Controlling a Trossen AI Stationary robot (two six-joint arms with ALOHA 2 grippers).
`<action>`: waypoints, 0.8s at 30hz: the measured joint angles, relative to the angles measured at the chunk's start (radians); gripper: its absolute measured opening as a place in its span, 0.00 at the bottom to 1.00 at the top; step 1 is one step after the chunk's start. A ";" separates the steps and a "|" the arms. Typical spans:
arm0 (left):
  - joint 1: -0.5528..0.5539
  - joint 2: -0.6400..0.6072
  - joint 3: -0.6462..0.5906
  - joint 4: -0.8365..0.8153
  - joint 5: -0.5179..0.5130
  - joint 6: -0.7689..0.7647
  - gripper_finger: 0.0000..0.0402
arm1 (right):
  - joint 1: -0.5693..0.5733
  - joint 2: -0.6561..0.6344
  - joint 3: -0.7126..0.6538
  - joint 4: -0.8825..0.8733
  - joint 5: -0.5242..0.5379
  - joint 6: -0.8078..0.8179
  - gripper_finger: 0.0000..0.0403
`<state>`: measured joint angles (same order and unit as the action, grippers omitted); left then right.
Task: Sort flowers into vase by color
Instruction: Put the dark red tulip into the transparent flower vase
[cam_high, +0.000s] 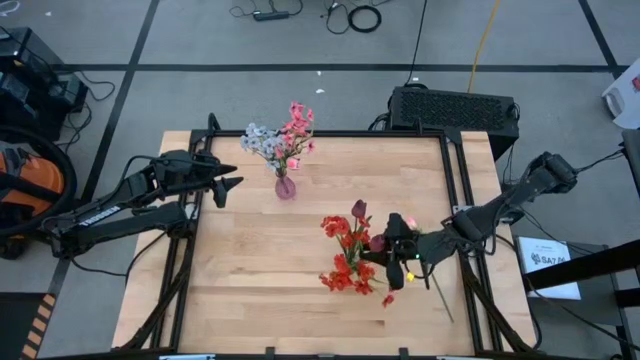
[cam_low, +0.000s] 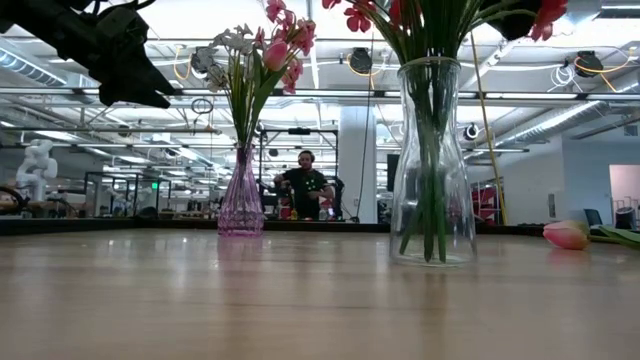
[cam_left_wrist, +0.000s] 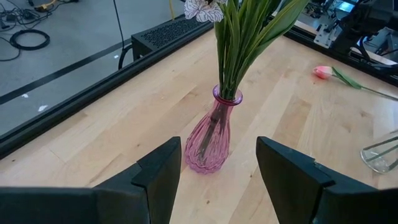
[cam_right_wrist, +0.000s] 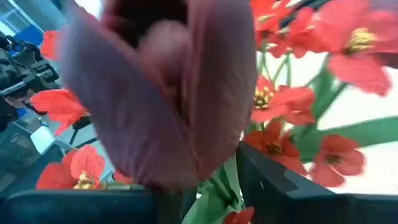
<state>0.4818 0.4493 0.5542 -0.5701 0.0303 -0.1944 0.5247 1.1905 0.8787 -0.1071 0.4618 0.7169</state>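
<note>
A pink glass vase (cam_high: 285, 186) (cam_low: 241, 205) (cam_left_wrist: 210, 140) stands at the table's far middle and holds pink sprays and a pale blue-white sprig (cam_high: 262, 139). A clear glass vase (cam_low: 432, 165) stands toward the near right, holding red clusters (cam_high: 345, 270) and a maroon tulip (cam_high: 358, 210). My right gripper (cam_high: 398, 250) (cam_right_wrist: 208, 186) hovers at that bouquet's right side, part open at another maroon tulip (cam_right_wrist: 155, 93). A pink bud (cam_high: 410, 222) (cam_low: 567, 235) (cam_left_wrist: 323, 71) lies on its side on the table. My left gripper (cam_high: 228, 186) (cam_left_wrist: 217, 174) is open, raised, left of the pink vase. My right gripper has the maroon tulip's green stalk (cam_right_wrist: 219, 190) between its two fingers, just below the head. It comes level from the table's right side. The head stands up in front of the fingers among the red flowers.
A black box (cam_high: 455, 108) sits past the far right corner, and cables lie on the floor beyond. Bare wood stretches over the table's near left and middle. A person (cam_low: 303, 185) sits far back in the room.
</note>
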 joint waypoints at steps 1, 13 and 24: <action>0.000 0.000 0.000 0.000 0.000 0.000 0.53 | 0.000 -0.012 0.000 -0.006 0.000 0.003 0.25; 0.000 0.000 0.000 0.000 0.000 0.020 0.53 | -0.022 -0.119 0.000 -0.063 -0.076 0.009 0.25; 0.000 0.000 0.000 0.000 0.000 0.019 0.53 | -0.106 -0.220 0.000 -0.239 -0.180 0.072 0.25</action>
<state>0.4820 0.4496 0.5541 -0.5701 0.0299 -0.1749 0.4191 0.9703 0.8791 -0.3461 0.2821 0.7886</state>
